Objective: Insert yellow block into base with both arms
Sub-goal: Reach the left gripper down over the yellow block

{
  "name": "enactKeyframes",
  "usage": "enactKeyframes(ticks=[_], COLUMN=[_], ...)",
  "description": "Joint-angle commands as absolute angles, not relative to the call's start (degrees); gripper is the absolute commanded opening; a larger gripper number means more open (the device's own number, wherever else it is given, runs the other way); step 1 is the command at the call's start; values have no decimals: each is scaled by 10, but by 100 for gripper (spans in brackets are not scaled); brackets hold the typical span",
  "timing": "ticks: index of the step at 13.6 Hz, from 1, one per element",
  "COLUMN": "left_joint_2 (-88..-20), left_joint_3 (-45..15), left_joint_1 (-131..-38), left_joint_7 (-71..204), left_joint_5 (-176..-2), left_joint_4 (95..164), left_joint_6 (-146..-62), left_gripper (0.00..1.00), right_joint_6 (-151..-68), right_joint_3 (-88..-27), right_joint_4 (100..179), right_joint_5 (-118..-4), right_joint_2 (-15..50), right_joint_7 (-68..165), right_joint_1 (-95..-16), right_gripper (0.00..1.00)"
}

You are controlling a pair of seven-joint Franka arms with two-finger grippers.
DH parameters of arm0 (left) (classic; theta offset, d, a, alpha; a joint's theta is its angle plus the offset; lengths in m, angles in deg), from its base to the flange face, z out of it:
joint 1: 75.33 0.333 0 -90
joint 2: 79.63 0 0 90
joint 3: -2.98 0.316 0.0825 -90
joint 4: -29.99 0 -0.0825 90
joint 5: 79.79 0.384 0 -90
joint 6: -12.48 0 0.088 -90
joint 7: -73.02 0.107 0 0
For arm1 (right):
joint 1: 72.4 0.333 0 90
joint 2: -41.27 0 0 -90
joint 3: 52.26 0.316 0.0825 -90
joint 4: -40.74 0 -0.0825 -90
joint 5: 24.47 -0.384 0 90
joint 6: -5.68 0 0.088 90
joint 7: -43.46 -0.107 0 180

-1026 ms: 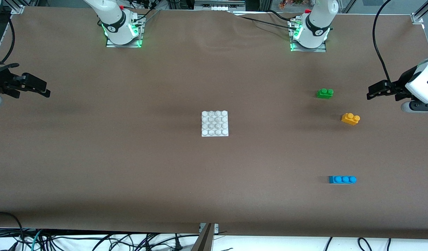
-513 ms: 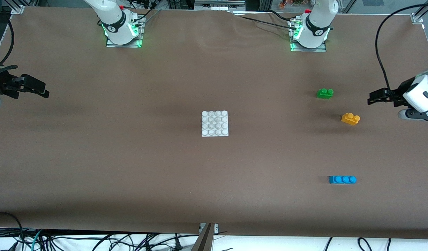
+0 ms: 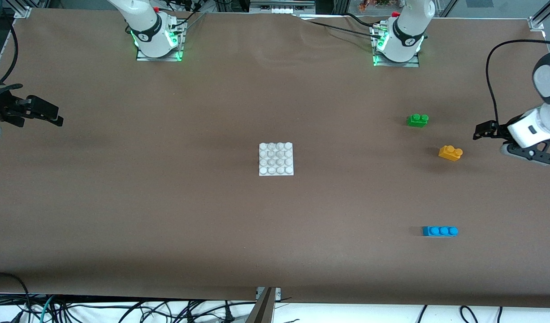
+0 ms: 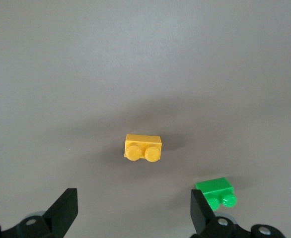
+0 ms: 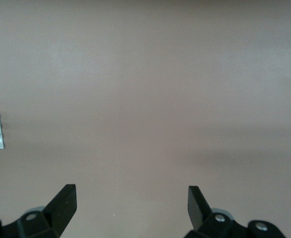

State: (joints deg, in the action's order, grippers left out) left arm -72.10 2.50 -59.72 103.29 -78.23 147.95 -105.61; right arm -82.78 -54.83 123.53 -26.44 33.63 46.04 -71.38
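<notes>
1. the yellow block [image 3: 450, 153] lay on the bench [image 3: 167, 215] toward the left arm's end, well apart from the base [image 3: 276, 159] at mid-bench.
2. the left hand [image 3: 481, 131] hung above the bench near the yellow block, fingers spread and holding nothing.
3. the right hand [image 3: 55, 117] waited over the right arm's end, fingers spread and empty.
4. a green brick [image 3: 417, 120] and a blue brick [image 3: 440, 231] lay near the yellow block.

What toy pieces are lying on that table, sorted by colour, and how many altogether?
Yellow block: 1
Green brick: 1
Blue brick: 1
White base: 1
Total: 4
</notes>
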Motion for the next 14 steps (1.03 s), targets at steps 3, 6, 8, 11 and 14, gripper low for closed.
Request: enactKeyframes(ticks=[3, 6, 8, 11, 14], left_joint_2=[-715, -680, -660, -632, -616], left_joint_3=[32, 41, 46, 46, 46], left_joint_1=[-599, -598, -598, -599, -599], left_joint_7=[1055, 1055, 1055, 1051, 1047], left_joint_5=[-772, -772, -772, -773, -780], left_joint_4=[1583, 1584, 1584, 1588, 1588], left_joint_6=[-1190, -1220, -1236, -1270, -1274], left_gripper=[100, 100, 100, 100, 100], right_joint_6=[-830, -830, -830, -830, -830], right_joint_3=[-546, -546, -546, -546, -546], right_joint_4=[1241, 1241, 1241, 1241, 1241], right_joint_5=[-265, -265, -265, -264, -264], right_joint_2=[342, 342, 342, 342, 342], right_joint_7=[463, 463, 463, 464, 464], right_joint_1=[-717, -716, -716, -717, -717], right_gripper=[99, 99, 99, 99, 99])
